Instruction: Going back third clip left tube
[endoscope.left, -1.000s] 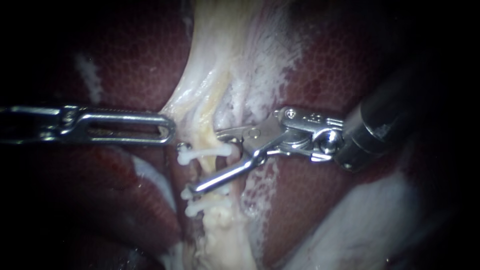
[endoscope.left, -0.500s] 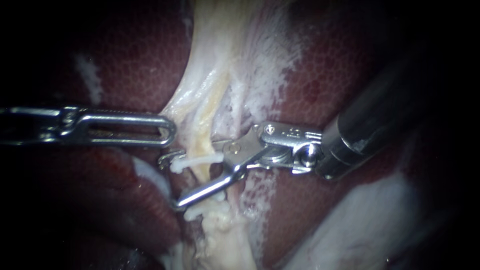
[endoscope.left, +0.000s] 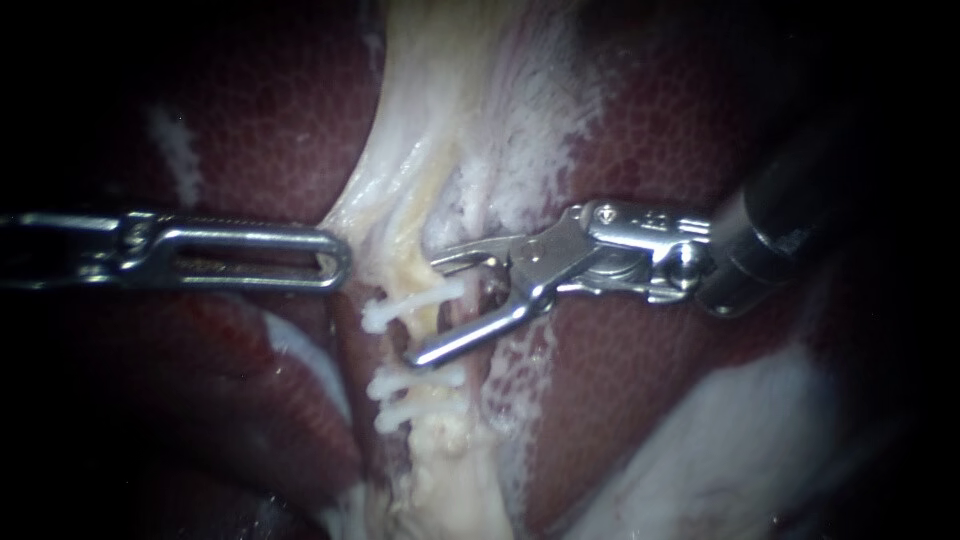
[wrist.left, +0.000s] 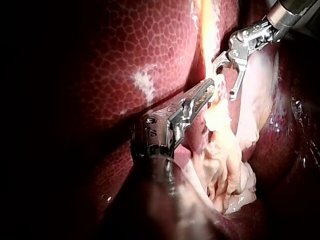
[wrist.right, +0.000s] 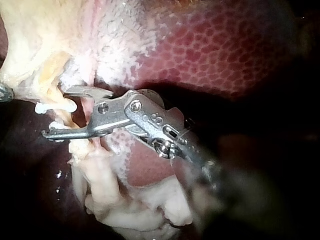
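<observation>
Here the right instrument (endoscope.left: 422, 311) stands with its jaws parted and gripping nothing; they straddle the pale tube (endoscope.left: 435, 445) from the side. Between the two jaws, held by neither, lies a white clip (endoscope.left: 412, 304) closed across the tube. Its long axis runs crosswise to the tube: one end points toward the jaws' hinge, the knobbed end away toward the left instrument (endoscope.left: 338, 262). Just beyond the lower jaw, a second clip (endoscope.left: 415, 381) and a third clip (endoscope.left: 415, 411) lie parallel to it. The left instrument's jaws are closed on the edge of the pale tissue (endoscope.left: 400, 200) beside the tube. Around all this lies mottled red liver (endoscope.left: 650, 150).
</observation>
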